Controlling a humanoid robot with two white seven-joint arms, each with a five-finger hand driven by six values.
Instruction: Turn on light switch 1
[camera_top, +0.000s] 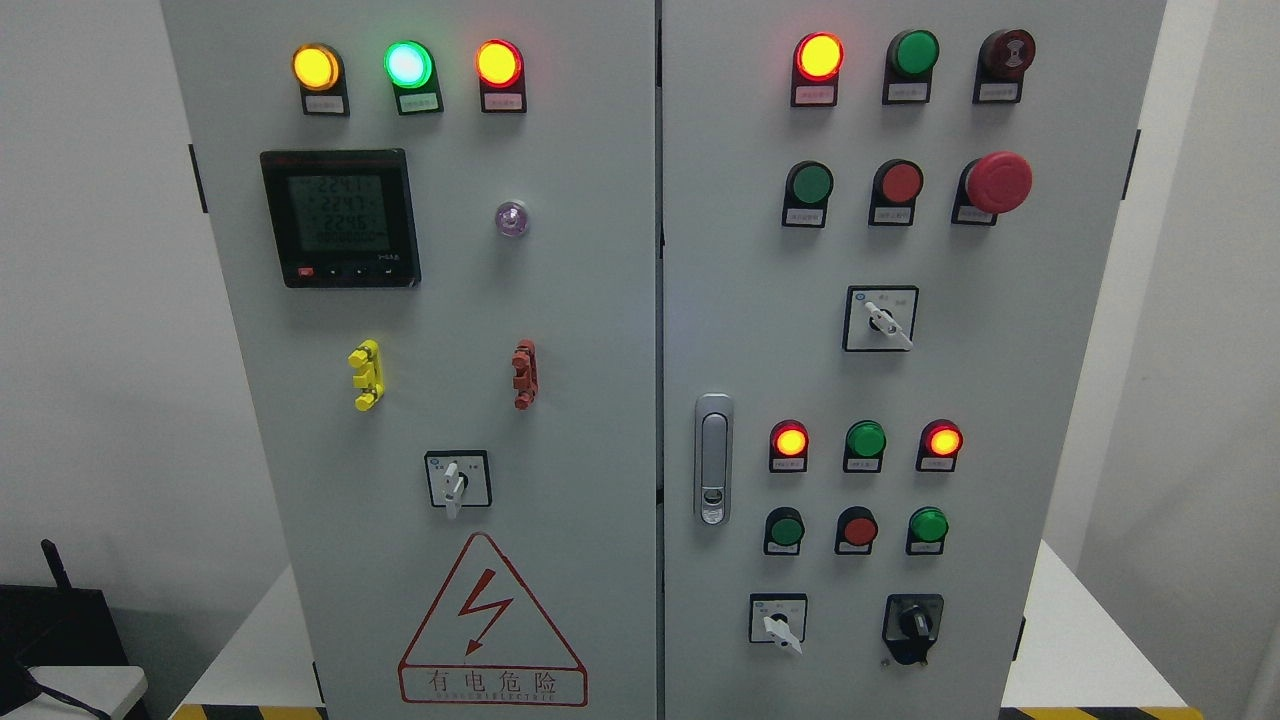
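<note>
Nothing of the robot's own body shows in the head view; both arms lie outside the picture. Its colours, shapes, cables, screws and markings cannot be told here, where the grey switch cabinet fills the view.

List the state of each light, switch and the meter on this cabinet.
Top left lamps: all three lit.
Meter: on, showing digits.
Left door switch: handle pointing down.
Top right red lamp: lit.
Green lamp beside it: unlit.
Emergency stop: cannot tell.
Door handle: flush, closed.
</note>
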